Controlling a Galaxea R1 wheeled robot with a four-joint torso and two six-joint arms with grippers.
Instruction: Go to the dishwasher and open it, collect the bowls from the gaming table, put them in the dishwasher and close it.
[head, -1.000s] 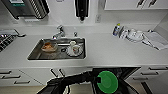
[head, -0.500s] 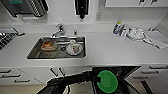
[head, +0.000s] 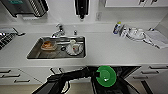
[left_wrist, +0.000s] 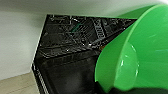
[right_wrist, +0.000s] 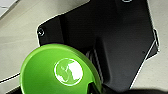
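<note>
Little has moved over the last second: in the head view the green bowl (head: 106, 76) sits a touch further toward the open dishwasher (head: 125, 71) than before, while the sink and counter keep their places, so the camera is steady.

Head view: the left arm (head: 67, 76) comes in from the lower left and reaches across to the bowl, which hangs face-up over the dark opening under the white counter (head: 105, 53). That placement makes sense for loading, with the bowl brought above the racks before it goes in. In the steel sink (head: 35, 53) lie a brownish dish (head: 48, 45) and a white cup (head: 73, 43), neither part of the job. White cabinet fronts (head: 17, 76) with dark handles flank the opening.

Left wrist view: 1 lime-green bowl (left_wrist: 140, 52) looms large, tilted on edge, just above the dishwasher's wire rack (left_wrist: 75, 35). The wrist appears angled downward toward the rack, which I judge suits easing the bowl in. The left gripper seems to carry it by the rim, though whether its grip is clenched I cannot tell.

Right wrist view: the same green bowl (right_wrist: 60, 72) sits close under the camera, its hollow facing up, above pale floor (right_wrist: 30, 22) and beside the robot's dark plate. It is the one held over the dishwasher; the right gripper's grip cannot be told either.
</note>
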